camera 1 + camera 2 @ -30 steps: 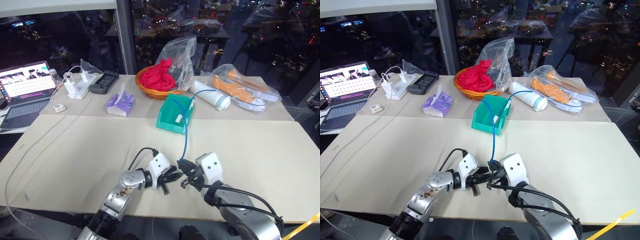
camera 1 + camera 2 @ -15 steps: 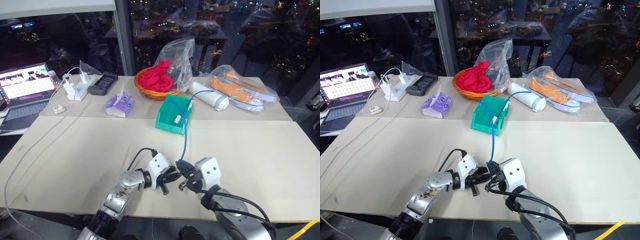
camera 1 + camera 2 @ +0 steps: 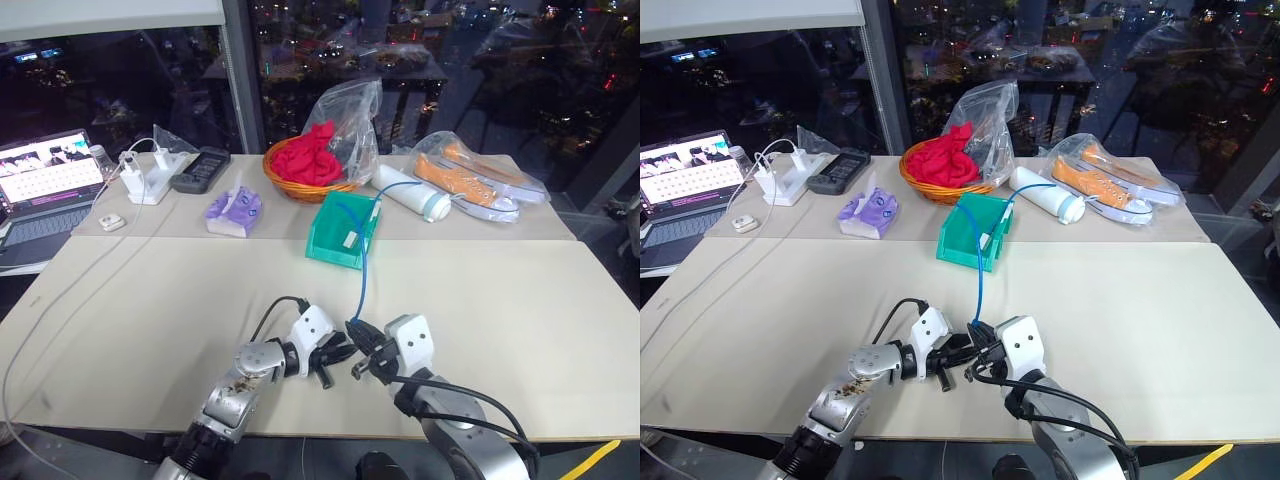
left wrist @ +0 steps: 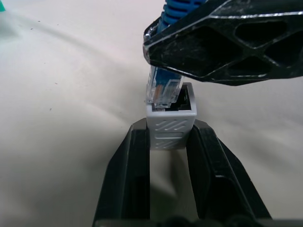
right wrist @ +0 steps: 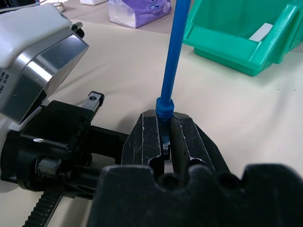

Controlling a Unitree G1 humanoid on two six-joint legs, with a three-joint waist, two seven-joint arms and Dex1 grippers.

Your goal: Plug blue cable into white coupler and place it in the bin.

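The white coupler sits pinched between the two fingers of my left gripper, socket facing away from the wrist. My right gripper is shut on the plug end of the blue cable. The clear plug rests at the socket's mouth, offset toward one edge and not yet in. In the head views both grippers meet tip to tip near the table's front edge, left gripper and right gripper. From there the blue cable runs up into the teal bin.
Behind the bin stand a wicker basket of red cloth, a white cylinder and bagged orange shoes. A purple tissue pack, a charger with white cord and a laptop lie at the back left.
The whole picture has shifted slightly, so the camera moved. Both grippers keep their grips and stay together in the same spot.
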